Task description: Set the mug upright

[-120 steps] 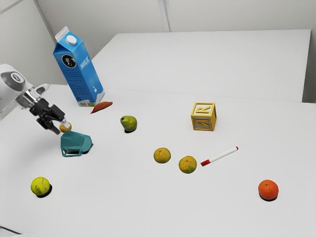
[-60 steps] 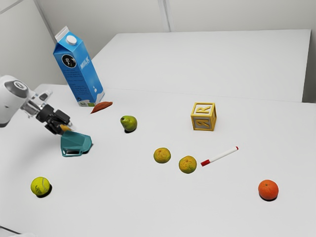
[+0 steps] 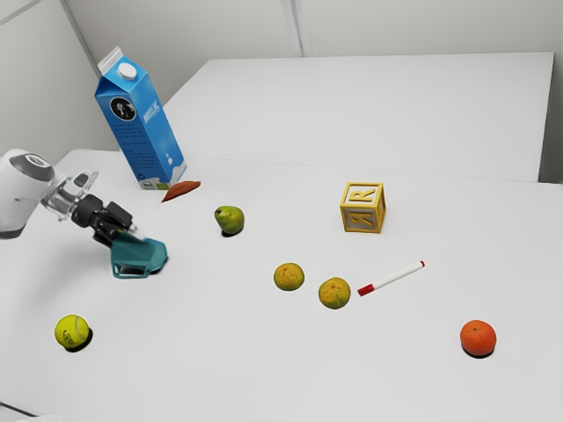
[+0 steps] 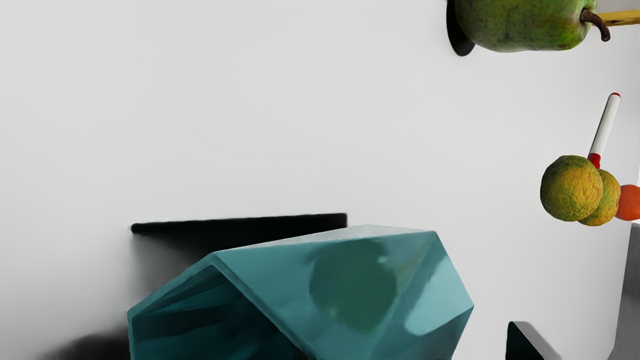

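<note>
The teal mug (image 3: 145,255) lies on its side at the exterior view's left, its handle toward the tennis ball. My gripper (image 3: 123,234) is down at the mug's mouth end, overlapping its upper edge in that view; how its jaws stand is hard to make out. In the wrist view the faceted mug (image 4: 370,285) lies close below the hand, with its dark hollow mouth in sight and a black shadow beside it on the table.
Near the mug are a tennis ball (image 3: 72,332), a pear (image 3: 230,219) and a milk carton (image 3: 141,123) with a reddish-brown object (image 3: 181,190) at its foot. Farther off are two yellow-green fruits (image 3: 288,276), a marker (image 3: 396,277), a letter block (image 3: 362,208) and an orange (image 3: 478,338).
My hand has come lower and toward the exterior view's right, onto the mug. The mug has shifted slightly the same way. The small orange fruit seen earlier behind the gripper is now hidden.
</note>
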{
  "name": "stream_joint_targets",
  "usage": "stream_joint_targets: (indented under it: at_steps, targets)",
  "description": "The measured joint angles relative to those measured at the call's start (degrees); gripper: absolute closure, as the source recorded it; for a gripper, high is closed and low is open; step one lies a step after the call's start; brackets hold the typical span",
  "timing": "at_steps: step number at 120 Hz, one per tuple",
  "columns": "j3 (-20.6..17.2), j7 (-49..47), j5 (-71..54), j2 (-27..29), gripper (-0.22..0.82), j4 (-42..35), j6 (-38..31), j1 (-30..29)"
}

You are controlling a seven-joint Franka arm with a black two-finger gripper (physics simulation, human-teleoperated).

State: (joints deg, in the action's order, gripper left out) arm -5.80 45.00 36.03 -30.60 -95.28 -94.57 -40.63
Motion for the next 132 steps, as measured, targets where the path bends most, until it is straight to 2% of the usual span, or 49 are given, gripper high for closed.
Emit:
stream_joint_targets:
  at_steps: [9, 18, 39, 55, 84, 132]
  targets:
    - [0.0, 0.0, 0.3, 0.1, 0.44, 0.0, 0.1, 0.0]
    - [0.0, 0.0, 0.4, 0.1, 0.56, 0.0, 0.2, -0.1]
    - [-0.3, 0.0, 0.4, 1.1, 0.66, -0.4, 0.1, -0.1]
    - [-0.6, 0.0, 0.4, 5.4, 0.74, -3.4, 0.2, 0.1]
    - [-0.6, -0.1, 0.3, 15.4, 0.77, -9.4, 0.3, 2.1]
    - [-0.2, -7.0, -14.1, 25.1, 0.78, -11.4, -2.3, 14.6]
